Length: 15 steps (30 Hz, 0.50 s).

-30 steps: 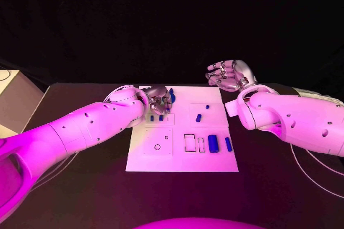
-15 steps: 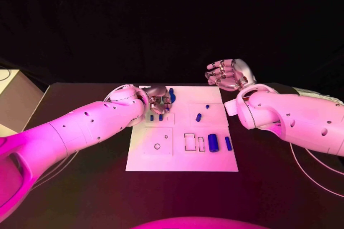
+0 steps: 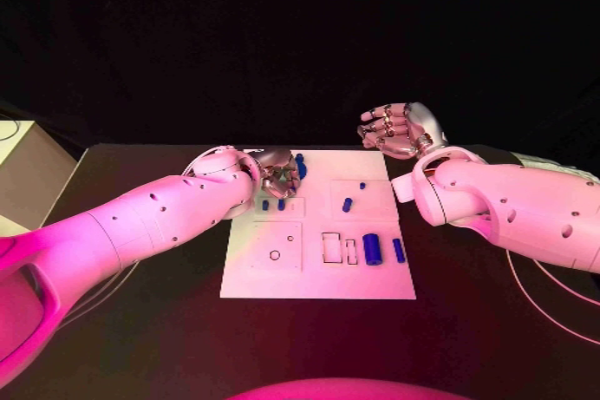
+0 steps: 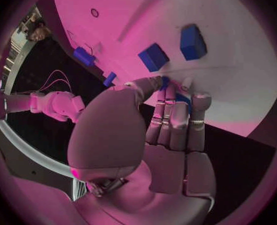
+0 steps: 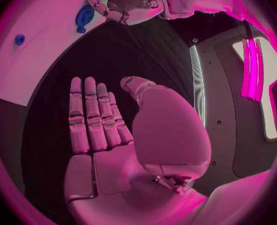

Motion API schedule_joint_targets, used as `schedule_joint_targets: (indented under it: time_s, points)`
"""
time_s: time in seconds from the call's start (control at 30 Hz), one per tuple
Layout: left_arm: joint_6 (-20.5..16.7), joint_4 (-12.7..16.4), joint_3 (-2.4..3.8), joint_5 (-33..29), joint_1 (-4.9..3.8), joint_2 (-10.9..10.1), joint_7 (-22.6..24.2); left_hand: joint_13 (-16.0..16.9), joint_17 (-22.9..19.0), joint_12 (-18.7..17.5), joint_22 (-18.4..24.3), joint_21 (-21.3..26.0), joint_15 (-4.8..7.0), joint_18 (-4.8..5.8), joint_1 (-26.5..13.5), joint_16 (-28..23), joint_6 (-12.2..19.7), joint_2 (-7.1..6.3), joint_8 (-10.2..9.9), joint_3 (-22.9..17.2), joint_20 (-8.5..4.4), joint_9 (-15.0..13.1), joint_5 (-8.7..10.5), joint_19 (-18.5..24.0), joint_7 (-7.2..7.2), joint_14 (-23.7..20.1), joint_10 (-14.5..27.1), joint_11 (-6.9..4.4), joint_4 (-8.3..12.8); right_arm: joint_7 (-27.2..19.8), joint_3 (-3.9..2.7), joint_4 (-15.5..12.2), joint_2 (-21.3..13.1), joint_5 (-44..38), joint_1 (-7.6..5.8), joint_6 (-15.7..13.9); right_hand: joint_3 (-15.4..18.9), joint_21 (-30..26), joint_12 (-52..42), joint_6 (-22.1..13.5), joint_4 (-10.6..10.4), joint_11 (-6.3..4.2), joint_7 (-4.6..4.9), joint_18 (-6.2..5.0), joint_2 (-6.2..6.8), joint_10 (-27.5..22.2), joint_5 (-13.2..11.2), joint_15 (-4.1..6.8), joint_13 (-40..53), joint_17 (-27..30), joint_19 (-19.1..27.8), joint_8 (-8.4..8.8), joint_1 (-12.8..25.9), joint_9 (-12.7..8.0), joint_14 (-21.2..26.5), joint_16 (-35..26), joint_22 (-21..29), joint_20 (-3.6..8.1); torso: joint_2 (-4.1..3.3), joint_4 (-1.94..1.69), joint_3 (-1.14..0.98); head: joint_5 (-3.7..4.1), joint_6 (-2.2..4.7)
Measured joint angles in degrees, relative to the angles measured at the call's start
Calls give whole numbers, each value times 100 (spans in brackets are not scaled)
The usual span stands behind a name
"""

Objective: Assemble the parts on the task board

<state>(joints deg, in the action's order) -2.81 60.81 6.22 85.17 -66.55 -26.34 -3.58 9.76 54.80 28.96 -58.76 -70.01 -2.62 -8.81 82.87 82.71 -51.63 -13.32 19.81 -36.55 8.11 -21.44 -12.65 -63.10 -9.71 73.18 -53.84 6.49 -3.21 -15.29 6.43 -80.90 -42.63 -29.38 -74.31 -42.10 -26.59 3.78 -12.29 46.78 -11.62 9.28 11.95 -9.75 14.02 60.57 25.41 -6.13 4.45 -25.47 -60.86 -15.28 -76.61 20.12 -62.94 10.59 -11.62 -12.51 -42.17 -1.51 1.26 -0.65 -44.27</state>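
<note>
Left hand [image 3: 275, 176] covers the board's [image 3: 319, 278] far-left corner – a blue part [image 4: 183, 99] behind its fingers, whether gripped can't tell.

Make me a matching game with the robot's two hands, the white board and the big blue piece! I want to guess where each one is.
Things:
1. left hand
2. right hand
3. task board
4. big blue cylinder

Places:
A. lying flat in the middle of the table
B. lifted up beyond the board's far right corner, holding nothing
C. down over the board's far left part
D. lying on the board, near its right edge

Pairs: 1-C, 2-B, 3-A, 4-D
</note>
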Motion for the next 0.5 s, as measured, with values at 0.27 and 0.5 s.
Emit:
schedule_joint_targets:
  time_s: [0.27, 0.5]
  points:
    - [-144, 10, -17, -23, 17, -8, 62, -293, 75, -281, -194, -154, 48, 90, 0, 28, -162, 62, -21, -93, -31, -11, 3, -141, -2, 107, -282, -45, 93, 0, 0, 5, -4, -2, 0, 0, 0, 0, 0, 0, 0, 0, 0, 0, 0, 0, 0, 0, -4, 0, 0, 0, 0, 0, 0, 0, 0, 0, 5, 0, 2, -7, -1]
    - [-238, 39, -29, -125, 36, -51, 130, -311, 55, -380, -204, -154, 47, 90, 8, 28, -162, 70, -43, -124, -32, -13, 3, -141, -2, 106, -323, -44, 125, -1, -2, -20, -1, -5, 0, 0, 0, 0, 0, 0, 0, 0, 0, 0, 0, 0, 0, 0, -4, 0, 0, 0, 0, 0, 0, 0, 0, 0, 7, 0, 2, -1, 14]
